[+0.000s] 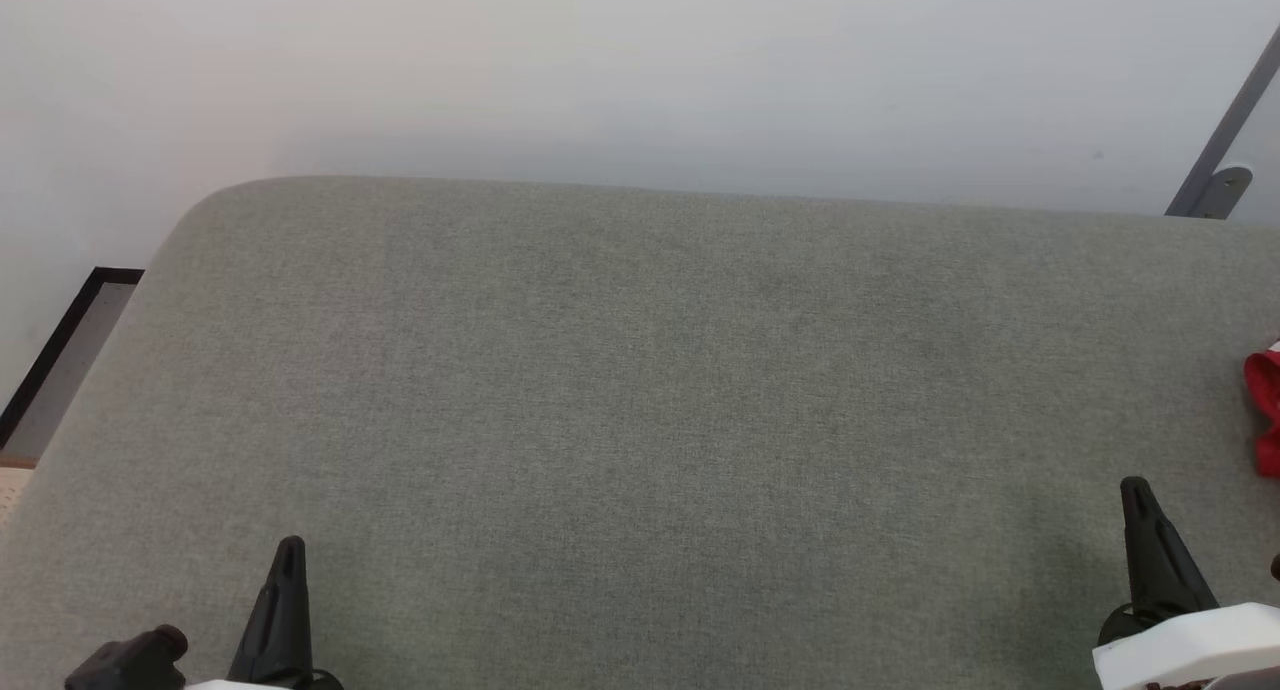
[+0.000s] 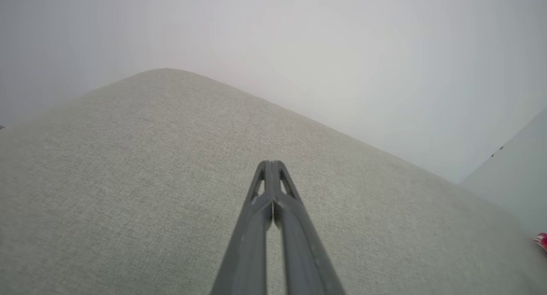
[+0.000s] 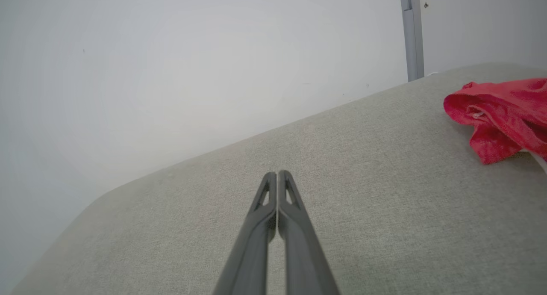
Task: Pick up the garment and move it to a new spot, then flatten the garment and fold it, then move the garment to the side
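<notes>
The garment [image 1: 1265, 405] is a crumpled red heap with a bit of white, lying at the far right edge of the grey fabric surface [image 1: 640, 390]. In the right wrist view the garment [image 3: 500, 115] sits bunched up to the right of my right gripper [image 3: 277, 173], well apart from it. A sliver of the garment [image 2: 542, 240] peeks in at the right edge of the left wrist view. My left gripper [image 2: 271, 162] is shut and holds nothing. At the bottom of the head view my left gripper [image 1: 291, 545] and right gripper [image 1: 1133, 486] hover over the near edge, both shut.
A pale wall [image 1: 640, 70] rises right behind the surface. A grey metal post [image 1: 1225, 135] leans at the back right. At the far left the surface drops to a floor with a dark skirting strip [image 1: 60, 350].
</notes>
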